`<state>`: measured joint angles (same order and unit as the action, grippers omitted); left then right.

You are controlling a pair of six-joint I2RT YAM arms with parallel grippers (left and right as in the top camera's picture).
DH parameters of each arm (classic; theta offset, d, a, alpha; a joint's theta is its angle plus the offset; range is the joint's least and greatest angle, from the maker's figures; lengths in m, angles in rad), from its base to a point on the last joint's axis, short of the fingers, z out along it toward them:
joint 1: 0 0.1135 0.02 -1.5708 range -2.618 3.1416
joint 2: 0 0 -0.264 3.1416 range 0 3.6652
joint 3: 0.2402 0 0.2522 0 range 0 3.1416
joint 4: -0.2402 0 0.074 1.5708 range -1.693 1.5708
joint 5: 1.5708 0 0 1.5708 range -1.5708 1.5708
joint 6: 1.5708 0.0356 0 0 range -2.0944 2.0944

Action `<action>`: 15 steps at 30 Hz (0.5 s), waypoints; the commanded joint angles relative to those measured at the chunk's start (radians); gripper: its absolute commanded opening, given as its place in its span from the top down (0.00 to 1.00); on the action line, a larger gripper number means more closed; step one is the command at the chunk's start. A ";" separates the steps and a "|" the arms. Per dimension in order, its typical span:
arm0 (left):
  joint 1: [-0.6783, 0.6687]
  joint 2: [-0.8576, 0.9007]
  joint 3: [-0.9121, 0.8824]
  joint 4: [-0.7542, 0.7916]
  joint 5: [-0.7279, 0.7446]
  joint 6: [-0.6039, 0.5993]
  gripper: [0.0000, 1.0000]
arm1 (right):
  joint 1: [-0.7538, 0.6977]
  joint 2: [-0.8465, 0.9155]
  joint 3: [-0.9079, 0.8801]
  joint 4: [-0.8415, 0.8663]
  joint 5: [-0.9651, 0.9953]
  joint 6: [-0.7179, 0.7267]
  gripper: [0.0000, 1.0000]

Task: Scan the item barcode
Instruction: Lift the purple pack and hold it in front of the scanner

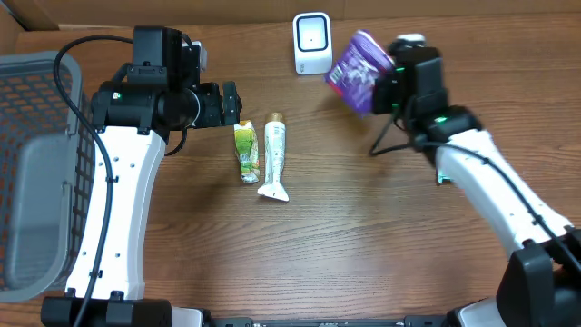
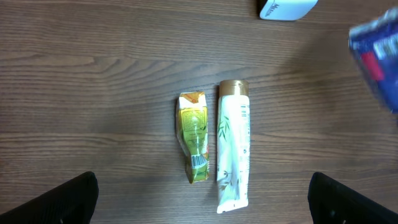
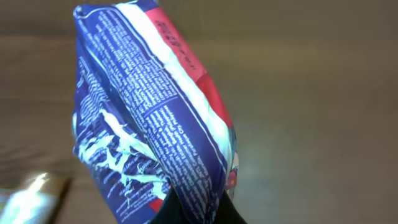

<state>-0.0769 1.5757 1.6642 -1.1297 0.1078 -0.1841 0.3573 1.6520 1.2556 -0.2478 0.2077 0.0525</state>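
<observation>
My right gripper (image 1: 381, 89) is shut on a purple snack bag (image 1: 359, 71), held in the air just right of the white barcode scanner (image 1: 311, 43) at the table's back edge. In the right wrist view the purple snack bag (image 3: 149, 124) fills the left-middle of the frame, pinched at its bottom between my black fingers (image 3: 171, 211). My left gripper (image 1: 234, 104) stands open above the table, just left of a green pouch (image 1: 246, 150) and a white tube (image 1: 274, 154). The left wrist view shows the green pouch (image 2: 194, 134) and white tube (image 2: 233, 146) lying side by side, apart from my fingertips (image 2: 68, 199).
A grey mesh basket (image 1: 36, 173) stands at the table's left edge. The scanner's corner (image 2: 286, 9) and the blurred purple bag (image 2: 379, 56) show at the top right of the left wrist view. Bare wood lies in front of the pouch and tube.
</observation>
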 commanded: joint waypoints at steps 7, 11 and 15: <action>-0.002 0.008 0.006 0.004 -0.005 0.005 0.01 | 0.135 0.040 0.052 0.565 0.489 -0.705 0.96; -0.002 0.008 0.006 0.004 -0.005 0.004 0.00 | 0.137 0.132 0.103 0.713 0.518 -0.950 0.96; -0.002 0.008 0.006 0.004 -0.005 0.004 0.00 | 0.137 0.253 0.196 0.826 0.517 -1.173 0.96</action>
<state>-0.0769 1.5757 1.6642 -1.1297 0.1078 -0.1841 0.4934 1.8305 1.3861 0.5358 0.6865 -0.8661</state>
